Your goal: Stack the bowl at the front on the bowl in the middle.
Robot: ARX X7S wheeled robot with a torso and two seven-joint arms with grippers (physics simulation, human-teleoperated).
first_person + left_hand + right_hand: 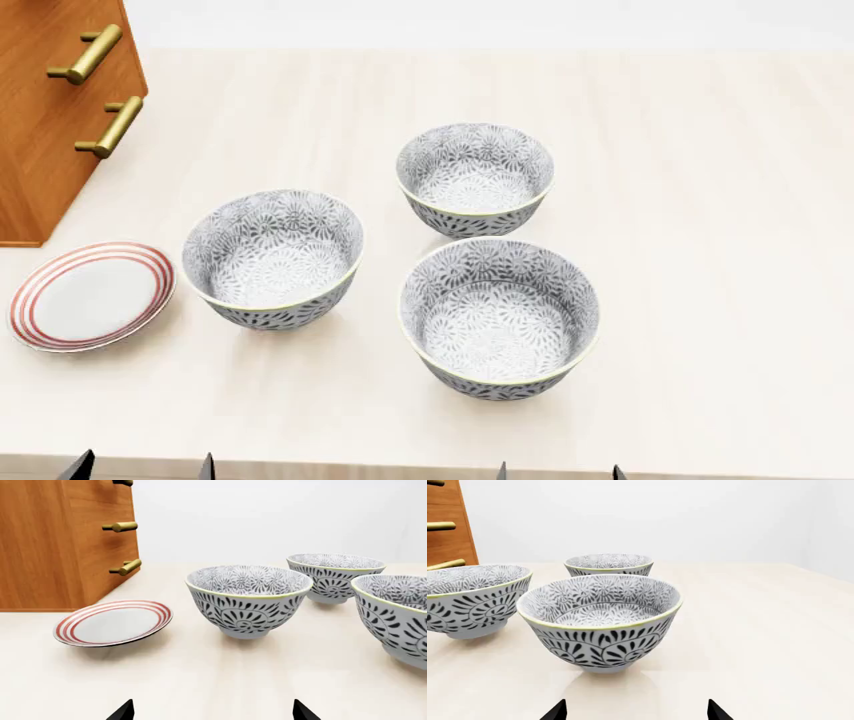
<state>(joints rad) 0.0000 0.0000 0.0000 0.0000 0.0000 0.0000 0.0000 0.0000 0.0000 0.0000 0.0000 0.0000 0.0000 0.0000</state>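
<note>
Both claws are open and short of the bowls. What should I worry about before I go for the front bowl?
1. All three bowls look identical, so picking the wrong one is easy: the front bowl is nearest the right claw, the middle bowl sits left of it.
2. The back bowl stands close behind the front bowl; an overshoot may bump it.
3. Carrying leftward too far risks knocking the striped plate beside the middle bowl.

Black pointed fingertips along the bottom edge.
The left gripper (140, 466) and right gripper (558, 471) show only small, dark, wedge-shaped tips, plain and unmarked, at lower frame.
</note>
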